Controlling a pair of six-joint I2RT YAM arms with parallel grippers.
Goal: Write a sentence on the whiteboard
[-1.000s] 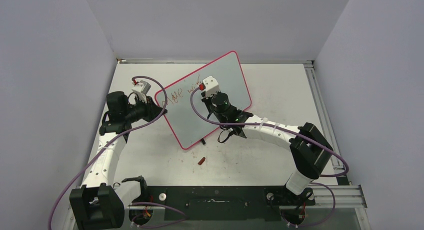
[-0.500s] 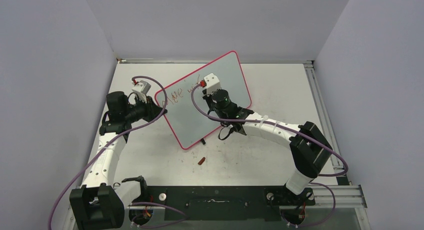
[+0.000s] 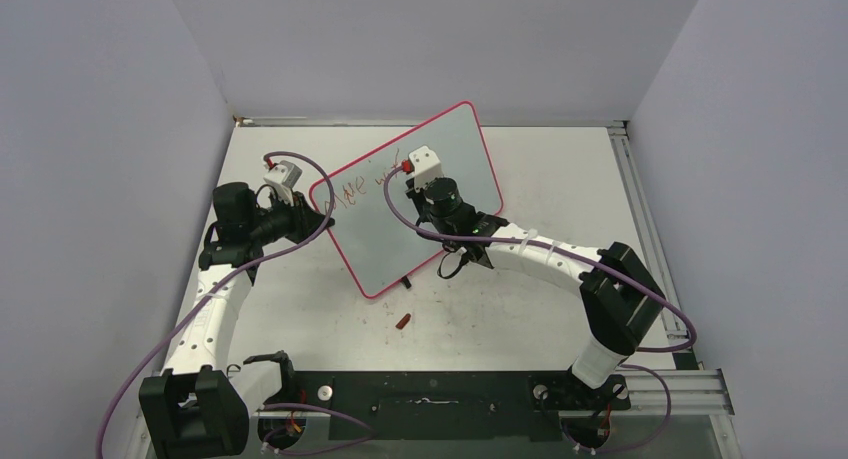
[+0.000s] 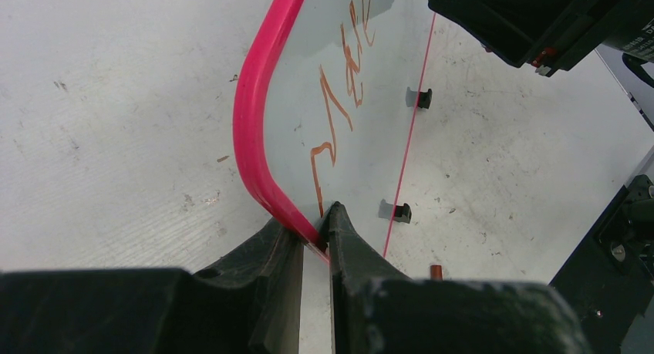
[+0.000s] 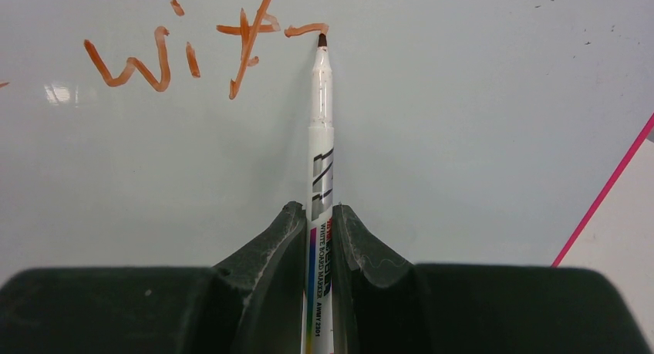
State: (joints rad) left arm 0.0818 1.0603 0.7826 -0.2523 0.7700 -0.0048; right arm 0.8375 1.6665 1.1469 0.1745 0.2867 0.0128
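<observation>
The whiteboard (image 3: 400,249) stands tilted on the table, pink-rimmed. My left gripper (image 3: 322,217) is shut on the rim at its left corner (image 4: 254,115), one finger on each face (image 4: 312,230). The sentence (image 3: 355,189) runs in red-brown letters across the upper part (image 4: 339,107). My right gripper (image 3: 413,184) is shut on a white marker (image 5: 321,138), pinching its barrel (image 5: 318,215). The marker's tip touches the board at the end of a short stroke just after the letters "wit" (image 5: 154,57).
A small red marker cap (image 3: 404,321) lies on the table in front of the board. Two black feet (image 4: 401,212) prop up the board's lower edge. Grey walls close in the table on three sides, and a metal rail (image 3: 640,229) runs along its right edge.
My right gripper has shifted slightly to the right along the board with the marker. The left gripper and the board have not moved.
</observation>
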